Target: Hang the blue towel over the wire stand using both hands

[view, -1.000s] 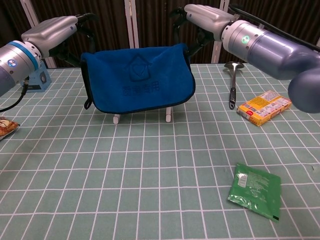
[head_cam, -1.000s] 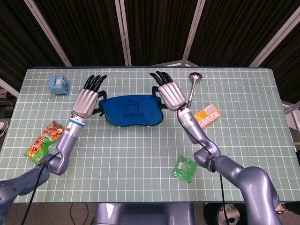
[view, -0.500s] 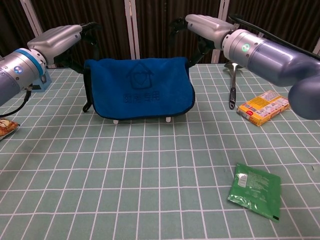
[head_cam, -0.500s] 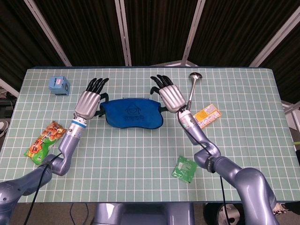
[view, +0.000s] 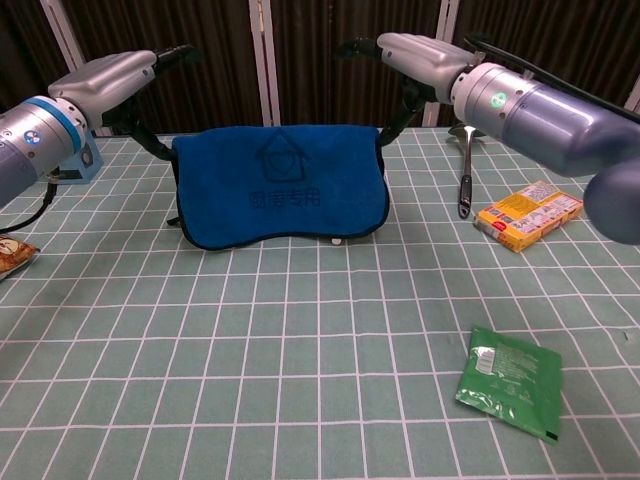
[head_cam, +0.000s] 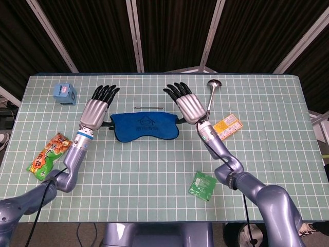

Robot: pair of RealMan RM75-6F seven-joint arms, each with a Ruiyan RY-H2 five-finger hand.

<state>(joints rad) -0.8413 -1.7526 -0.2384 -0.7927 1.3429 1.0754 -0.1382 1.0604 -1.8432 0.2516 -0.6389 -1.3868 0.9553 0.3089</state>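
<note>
The blue towel [head_cam: 146, 125] [view: 280, 185] hangs draped over the wire stand, its printed face toward me. Only a thin loop of the stand [head_cam: 149, 108] shows behind its top edge, plus one white foot [view: 338, 241] below the hem. My left hand [head_cam: 94, 110] [view: 105, 75] is at the towel's left end, fingers stretched forward, thumb curling down onto the top left corner. My right hand [head_cam: 187, 107] [view: 425, 52] mirrors it at the right end, thumb down on the top right corner. Both have let go of the towel's corners.
A metal ladle [head_cam: 211, 95] [view: 466, 170] lies just right of my right hand. An orange packet [head_cam: 226, 126] and a green packet [head_cam: 202, 185] lie to the right and front right. A small blue box [head_cam: 65, 93] is far left, a snack bag [head_cam: 49, 154] near the left edge.
Both hands have released the towel: it was held up above the stand, and now it sits down over it, covering one of the feet. The fingers have spread a little.
</note>
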